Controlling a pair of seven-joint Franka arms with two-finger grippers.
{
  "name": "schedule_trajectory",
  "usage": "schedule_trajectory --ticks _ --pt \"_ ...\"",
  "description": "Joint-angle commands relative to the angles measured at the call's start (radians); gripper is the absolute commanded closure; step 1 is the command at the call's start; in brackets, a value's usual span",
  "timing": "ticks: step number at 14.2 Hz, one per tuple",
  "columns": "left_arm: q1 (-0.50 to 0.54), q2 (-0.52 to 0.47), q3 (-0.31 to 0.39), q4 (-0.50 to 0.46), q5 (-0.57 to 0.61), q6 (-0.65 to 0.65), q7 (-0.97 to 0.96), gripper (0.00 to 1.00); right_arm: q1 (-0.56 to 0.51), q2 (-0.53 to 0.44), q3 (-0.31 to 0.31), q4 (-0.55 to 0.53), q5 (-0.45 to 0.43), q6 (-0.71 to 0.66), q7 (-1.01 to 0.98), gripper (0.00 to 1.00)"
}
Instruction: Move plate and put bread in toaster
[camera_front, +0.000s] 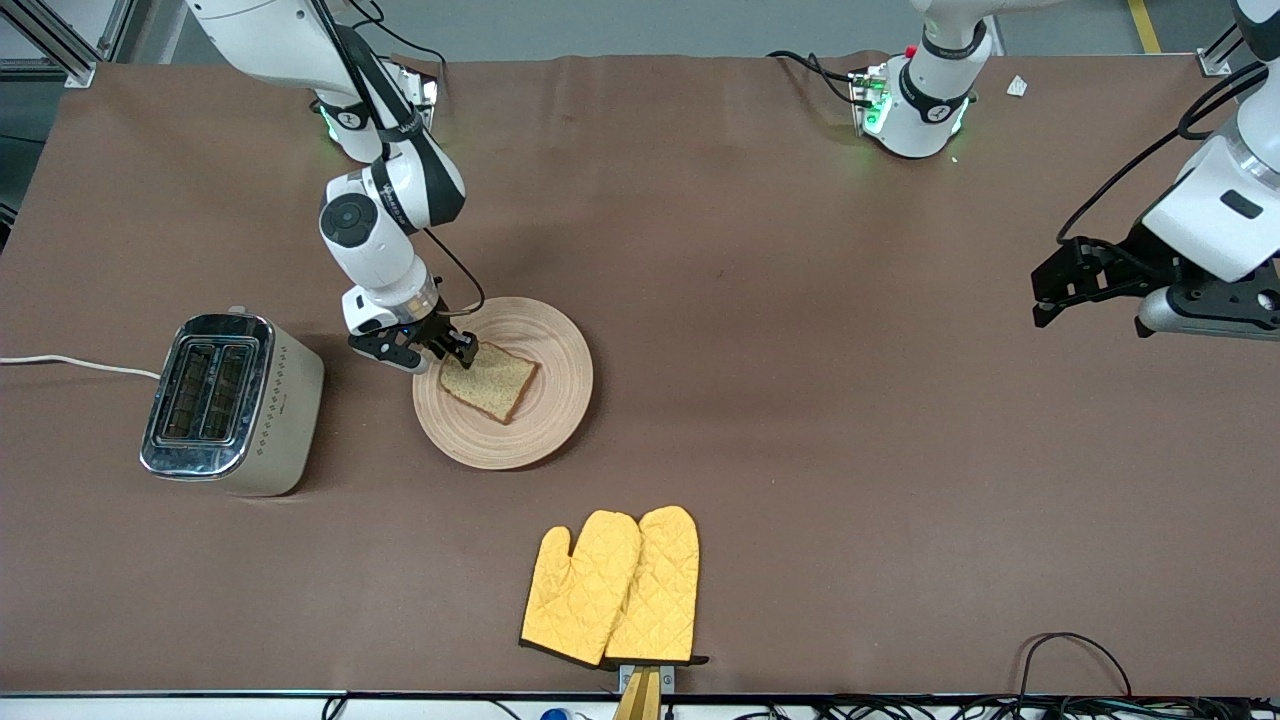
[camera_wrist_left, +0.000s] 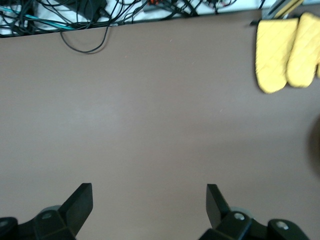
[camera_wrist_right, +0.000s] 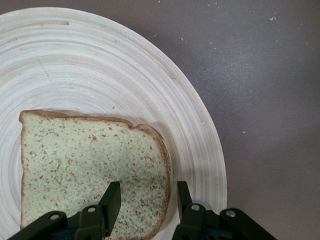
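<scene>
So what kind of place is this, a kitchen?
More likely a robot test lab: two arms bolted to a brown-covered table, loose cables at its edge, and a toaster set out as a prop.

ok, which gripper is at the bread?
The right gripper, open astride the edge of the bread on the plate. The left gripper waits over bare table.

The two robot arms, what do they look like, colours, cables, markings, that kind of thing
Both arms have glossy white shells with black joint bands, and black cables run along them. Each white base carries a small round dark logo and a green glow. The right gripper and left gripper are black, with two angular, wedge-shaped fingers and visible screw heads. The right arm shows a round black cap on its joint.
</scene>
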Motion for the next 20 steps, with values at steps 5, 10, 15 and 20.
schedule_trajectory --ticks 5,10,15,20 --pt "0.064 -0.166 0.005 -0.262 -0.069 0.063 -0.118 0.0 0.004 -0.007 -0.008 -0.049 0.005 0.069 -0.005 0.48" --pt "0.056 -0.146 -0.004 -0.211 0.019 0.046 -0.01 0.0 0.004 -0.002 -0.008 -0.049 0.0 0.074 -0.007 0.63" --pt "0.056 -0.141 -0.003 -0.207 0.019 0.041 0.042 0.0 0.001 0.004 -0.008 -0.052 -0.004 0.1 -0.033 0.74" --pt "0.061 -0.14 -0.004 -0.196 0.019 0.041 0.047 0.0 0.002 0.016 -0.006 -0.066 -0.004 0.142 -0.034 0.82"
